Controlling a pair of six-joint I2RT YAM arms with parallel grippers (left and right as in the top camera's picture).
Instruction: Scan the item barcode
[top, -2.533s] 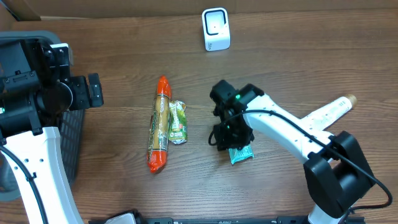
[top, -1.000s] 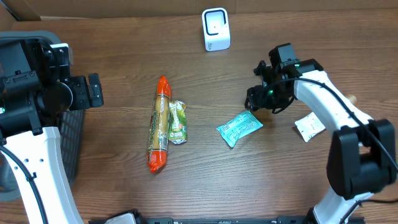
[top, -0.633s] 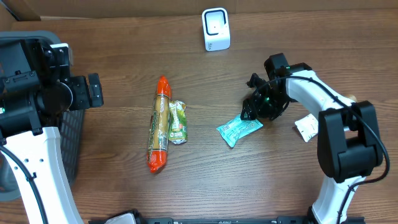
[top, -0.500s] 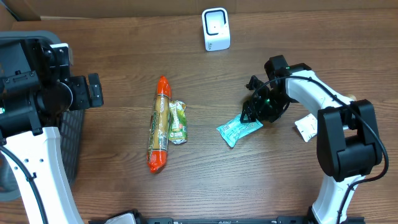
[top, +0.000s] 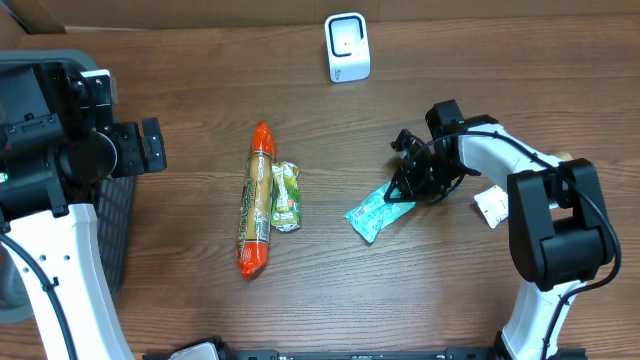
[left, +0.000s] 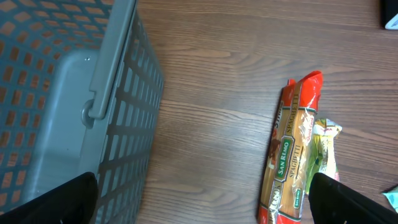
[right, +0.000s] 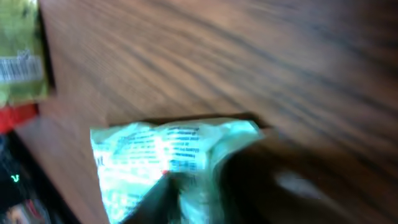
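The biggest thing here is the table (top: 300, 300), dark brown wood grain all over, and a tan, cardboard-looking strip (top: 150, 10) runs along its far edge at 12 o'clock. That's all you get of the room.

The left arm (top: 50, 200) sits at 9 o'clock over a grey slatted basket (left: 124, 74). The left gripper (left: 202, 202) has its fingers spread wide with nothing between them, just hanging over bare wood next to the basket wall.

The right arm (top: 500, 150) comes in from 4 o'clock and bends back toward the middle. The right gripper (top: 405, 185) is down at the table with its jaws pinched on the 3 o'clock end of the teal packet (top: 372, 212), which is the item in play. (The right wrist view is pretty blurry, but the packet covers its lower left part and runs right into the fingers.) The packet lies a bit toward 3 o'clock from the table's centre.

A long orange spaghetti pack (top: 257, 212) lies just toward 9 o'clock from centre, running 12 to 6. A small green packet (top: 286, 197) touches its 3 o'clock side.

The white scanner (top: 347, 47) stands at 12 o'clock, well apart from the teal packet. A small white slip (top: 493, 205) lies at 3 o'clock beside the right arm.
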